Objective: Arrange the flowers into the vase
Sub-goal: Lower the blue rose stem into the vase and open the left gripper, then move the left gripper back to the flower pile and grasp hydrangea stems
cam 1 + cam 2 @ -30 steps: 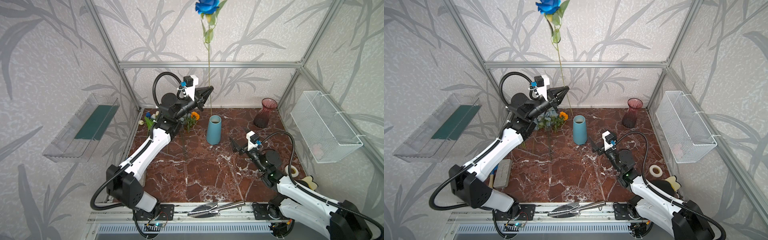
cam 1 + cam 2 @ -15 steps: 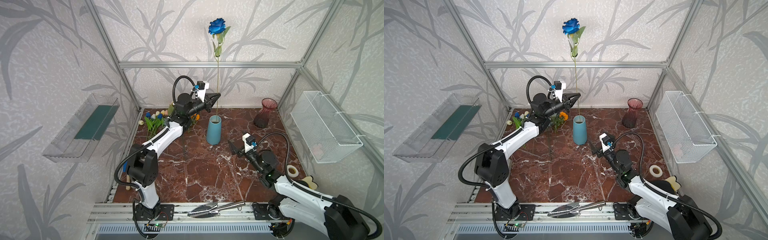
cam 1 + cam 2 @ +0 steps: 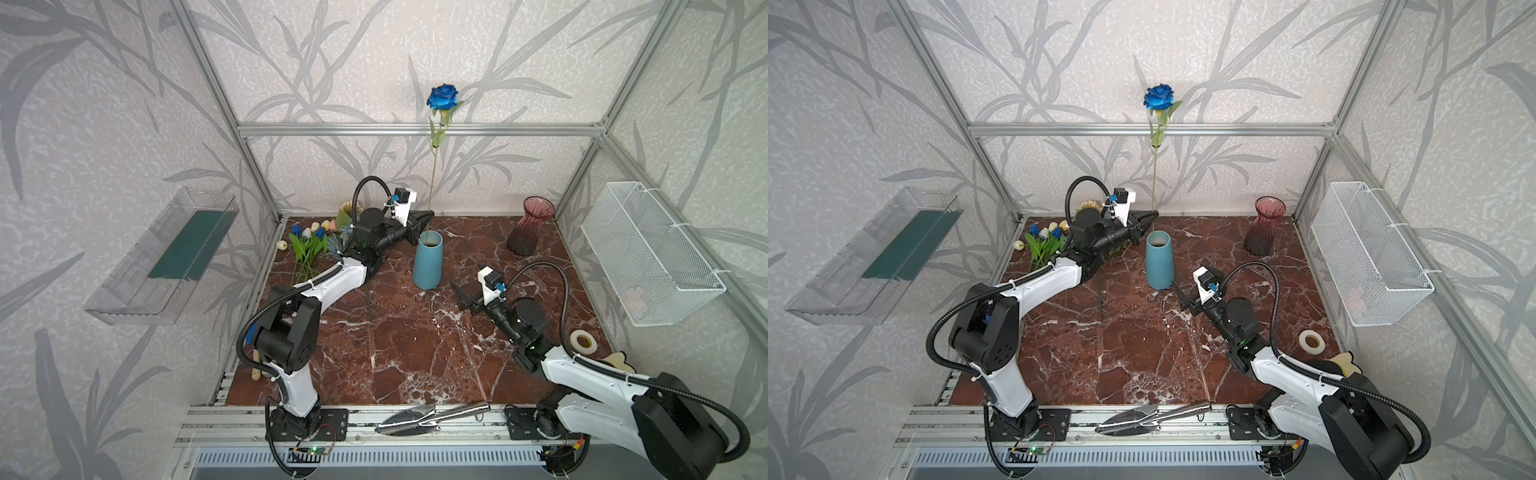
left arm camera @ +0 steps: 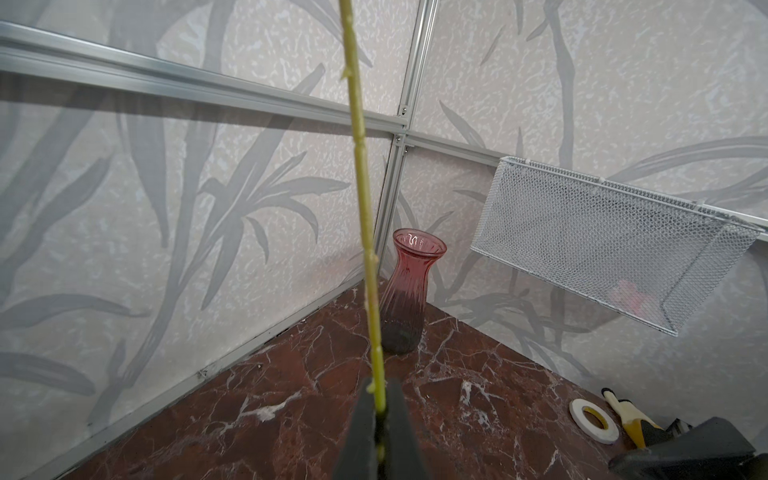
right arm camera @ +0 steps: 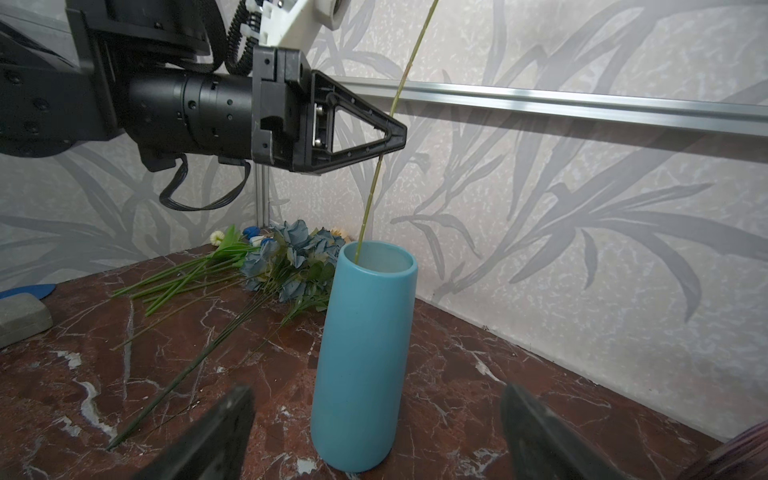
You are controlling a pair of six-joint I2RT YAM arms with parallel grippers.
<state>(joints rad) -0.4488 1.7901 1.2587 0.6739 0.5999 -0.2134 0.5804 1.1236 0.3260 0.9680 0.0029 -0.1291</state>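
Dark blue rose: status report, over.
Left end effector shut on dark blue rose stem. Rose upright, stem tip inside blue vase. Right end effector open, empty, apart from the vase. Vase mouth unobstructed.

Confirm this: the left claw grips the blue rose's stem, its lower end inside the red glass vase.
Wrong vase. The left claw grips the blue rose's stem, its lower end inside the blue vase; the right wrist view shows it.
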